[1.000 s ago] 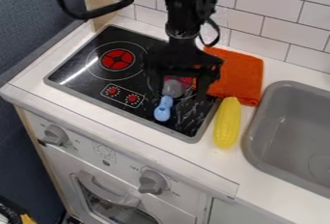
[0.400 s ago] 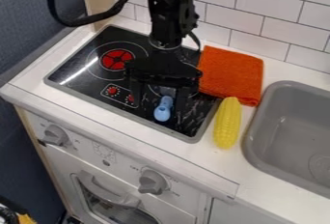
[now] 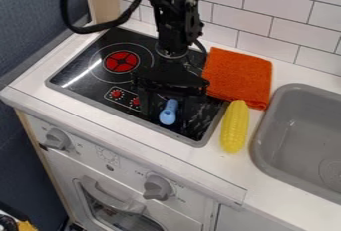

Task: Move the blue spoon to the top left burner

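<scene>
From where I stand, the black two-finger end effector (image 3: 166, 114) hangs down over the right side of the black glass stovetop (image 3: 88, 91), its fingers set wide with one on each side of the light blue plastic spoon (image 3: 168, 114). I'd guess it is placed like that so the fingers can close across the handle; I see no grip on it. The spoon lies on the glass with its rounded handle end towards the front edge, handy for a grasp from above, while its other end is hidden under the arm. The burner with the red centre (image 3: 121, 61), over to the left, is presumably where it should go. The folded orange cloth (image 3: 238, 78) and the yellow toy corn cob (image 3: 234, 127) sit off to the right on the white worktop (image 3: 265, 175), well out of that route. Compared with the first frame, the end effector has come left and down over the spoon, covering the greyish bowl that showed then and baring more of the cloth. The spoon's handle, the cloth and the corn haven't shifted.
</scene>
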Robot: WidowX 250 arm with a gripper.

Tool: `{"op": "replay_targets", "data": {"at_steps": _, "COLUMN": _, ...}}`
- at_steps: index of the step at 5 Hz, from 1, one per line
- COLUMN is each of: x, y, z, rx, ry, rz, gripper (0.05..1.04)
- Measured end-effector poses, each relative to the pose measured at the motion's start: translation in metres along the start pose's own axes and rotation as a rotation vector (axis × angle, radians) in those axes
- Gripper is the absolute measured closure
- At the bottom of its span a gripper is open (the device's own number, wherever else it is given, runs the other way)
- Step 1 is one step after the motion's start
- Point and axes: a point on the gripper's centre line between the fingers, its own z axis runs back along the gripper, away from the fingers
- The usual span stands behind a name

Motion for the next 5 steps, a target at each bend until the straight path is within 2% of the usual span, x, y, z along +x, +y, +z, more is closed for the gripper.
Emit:
{"op": "replay_targets", "data": {"at_steps": 2, "x": -0.001, "y": -0.002, "z": -0.002, "rx": -0.015, "ry": -0.022, "rz": -0.007, "gripper": 0.703}}
{"op": "replay_targets", "data": {"at_steps": 3, "x": -0.009, "y": -0.002, "z": 0.005, "rx": -0.047, "ry": -0.049, "rz": -0.009, "gripper": 0.721}}
{"op": "replay_targets", "data": {"at_steps": 4, "x": -0.009, "y": 0.001, "z": 0.020, "rx": -0.060, "ry": -0.090, "rz": 0.068, "gripper": 0.721}}
{"op": "replay_targets", "data": {"at_steps": 5, "x": -0.003, "y": 0.009, "z": 0.034, "rx": -0.111, "ry": -0.142, "rz": 0.206, "gripper": 0.721}}
